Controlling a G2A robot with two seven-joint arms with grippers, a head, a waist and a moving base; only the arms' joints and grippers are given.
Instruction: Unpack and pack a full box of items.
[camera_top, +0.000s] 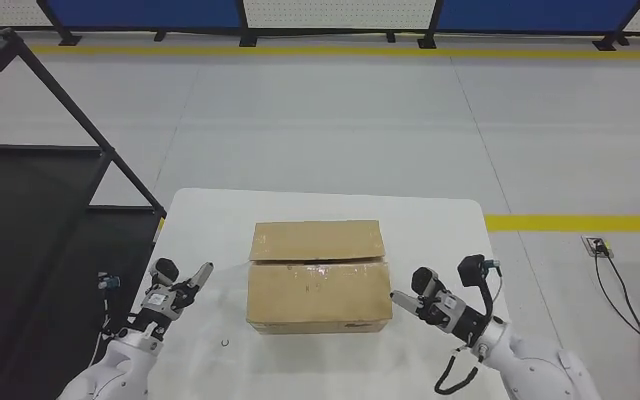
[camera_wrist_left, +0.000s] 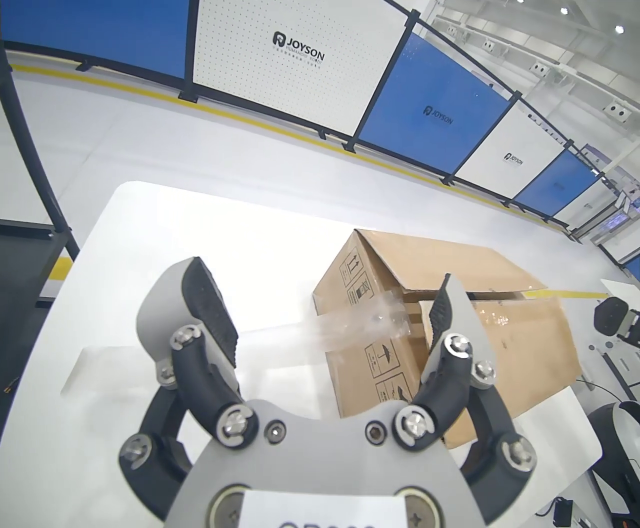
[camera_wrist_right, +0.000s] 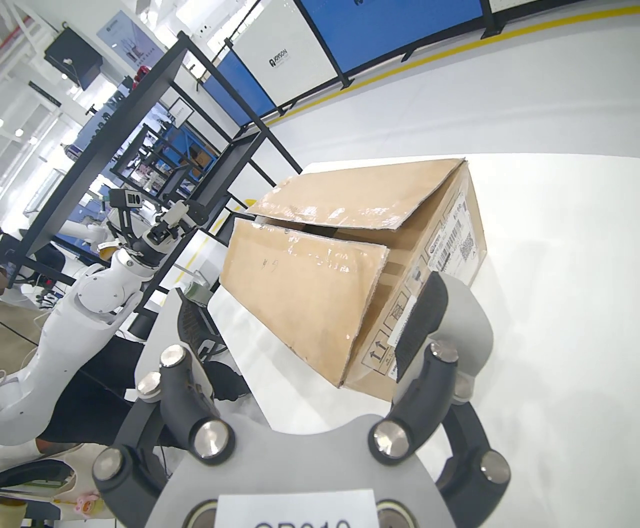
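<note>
White counter (camera_top: 210, 215) carried, nearest of all, a small dark thing (camera_top: 225, 345), too small to tell, lying just behind the left tool (camera_top: 186, 272) on its inner side. The left tool hung over the counter's near left part, its black-padded fingers spread wide with nothing between them. The right tool (camera_top: 410, 288) hung over the near right part, likewise wide open and empty.

Between the two tools, apart from both, the cardboard box (camera_top: 318, 280) sat on the counter. The left tool pointed at one short end of it and the right tool at the other. A loose strip of clear tape (camera_wrist_left: 350, 320) stuck out from the end facing the left tool, toward that tool. Both top flaps were folded down. The near flap (camera_top: 318, 292) and the far flap (camera_wrist_right: 345, 205) both stood up a little at their inner edges, leaving a dark slit along the seam.

A black frame (camera_top: 60, 110) stood on the floor out past the left tool. Farther off, beyond both tools, a yellow line (camera_top: 300, 50) crossed the grey floor in front of blue and white panels (camera_top: 140, 12).
</note>
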